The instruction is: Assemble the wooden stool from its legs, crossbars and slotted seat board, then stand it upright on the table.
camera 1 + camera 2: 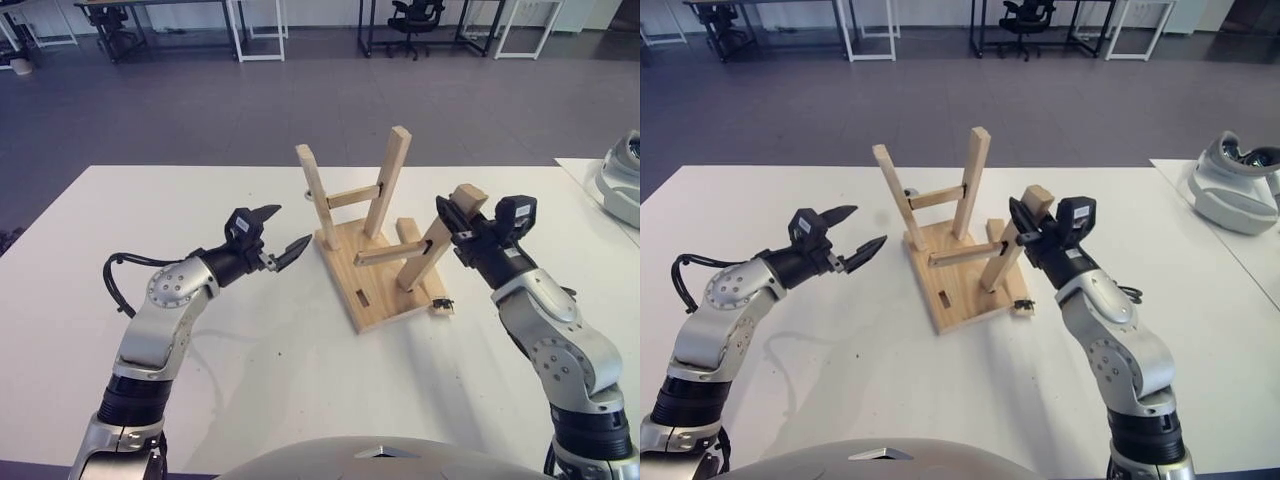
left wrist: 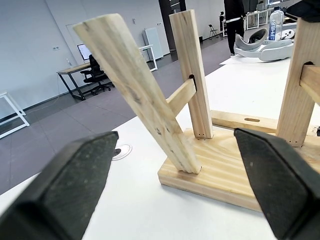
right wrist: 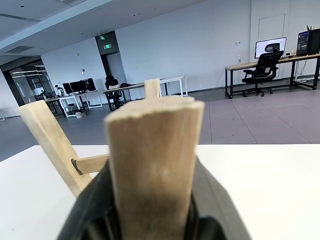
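Looking down through the left eye, the seat board (image 1: 375,295) lies flat on the table (image 1: 150,200), two far legs (image 1: 390,180) rising from it, tied by a crossbar (image 1: 353,197). The right gripper (image 1: 455,228) is pinching the top of a third leg (image 1: 425,258), which leans over the board's right side with a second crossbar (image 1: 380,256) running left to a free end. Its foot already stands in the board. The left gripper (image 1: 288,232) hovers just left of the board, spread wide and holding nothing. The right eye gives the same layout, the leaning leg (image 1: 1000,262) well off vertical. From the left wrist, both fingers (image 2: 65,190) frame the nearest far leg (image 2: 142,105) without touching it, so this arm would do well to brace the board against sliding. From the right wrist, the leg's end grain (image 3: 152,160) sits clamped squarely. My judgement is to leave it at its slant and let go, never levering the crossbar.
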Robot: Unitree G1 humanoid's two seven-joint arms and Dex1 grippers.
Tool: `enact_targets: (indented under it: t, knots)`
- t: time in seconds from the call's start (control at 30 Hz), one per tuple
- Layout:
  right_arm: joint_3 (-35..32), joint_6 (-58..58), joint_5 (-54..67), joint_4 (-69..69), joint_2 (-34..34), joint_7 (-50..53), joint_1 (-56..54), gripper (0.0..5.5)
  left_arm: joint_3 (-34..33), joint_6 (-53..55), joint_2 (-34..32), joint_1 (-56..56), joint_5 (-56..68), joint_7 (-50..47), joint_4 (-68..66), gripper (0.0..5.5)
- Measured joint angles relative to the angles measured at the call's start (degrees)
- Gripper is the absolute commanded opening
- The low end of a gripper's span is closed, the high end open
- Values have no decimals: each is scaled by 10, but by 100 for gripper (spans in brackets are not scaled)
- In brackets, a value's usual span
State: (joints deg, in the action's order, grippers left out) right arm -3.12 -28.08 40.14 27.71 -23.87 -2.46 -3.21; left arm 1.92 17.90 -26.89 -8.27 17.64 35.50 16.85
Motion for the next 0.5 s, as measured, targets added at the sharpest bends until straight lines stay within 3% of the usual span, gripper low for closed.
enact_targets:
  t: [0.1, 0.27, 0.5]
  knots:
    - [11, 4, -22, -24, 7, -9, -27, 104, 0, -4, 3, -4, -4, 0, -11, 427]
    - [5, 11, -43, -42, 25, -30, -27, 211, 0, -11, 8, -15, -5, -4, -15, 427]
    - [-80, 22, 48, 21, 12, -115, -70, 331, 0, -18, 13, -15, -11, -9, -23, 427]
